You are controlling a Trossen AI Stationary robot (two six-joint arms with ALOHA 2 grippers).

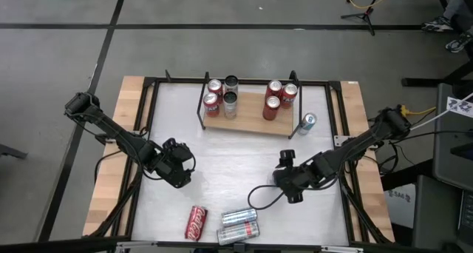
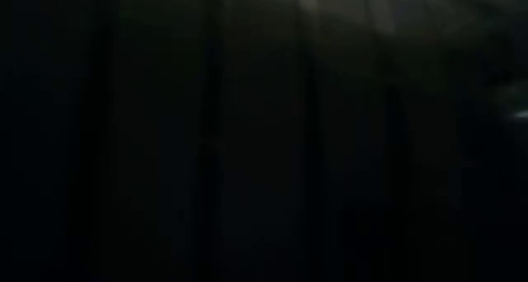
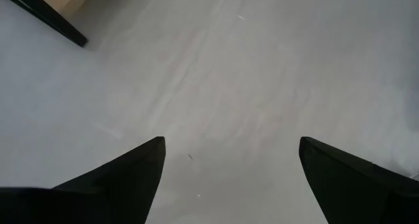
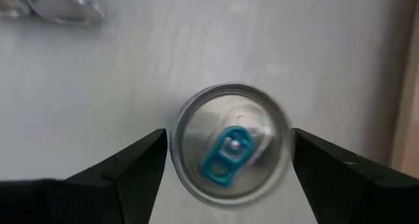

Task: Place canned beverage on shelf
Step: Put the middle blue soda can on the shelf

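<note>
The shelf [image 1: 247, 120], a small wooden board on black rod brackets, stands at the table's far middle. Several red and dark cans stand upright on it in two groups. My right gripper [image 1: 290, 188] [image 4: 229, 135] is right of the table's middle, open just above a silver can with a blue tab [image 4: 230, 145]. The gripper hides this can in the high view. My left gripper [image 1: 179, 175] [image 3: 232, 145] hangs open over bare white tabletop left of the middle, nothing between its fingers. The low view is dark and shows nothing. My right gripper does not hold the silver can; the can's top is centred below its open fingers. The fingers slant down from the table's far right. The can stands upright, top up.
A silver-and-blue can [image 1: 307, 121] stands on the table just off the shelf's right end. Near the front edge lie a red can [image 1: 196, 223] and two silver cans [image 1: 239, 225] [image 4: 59, 4] on their sides. Wooden strips and a black frame [image 1: 140, 135] line the table's sides.
</note>
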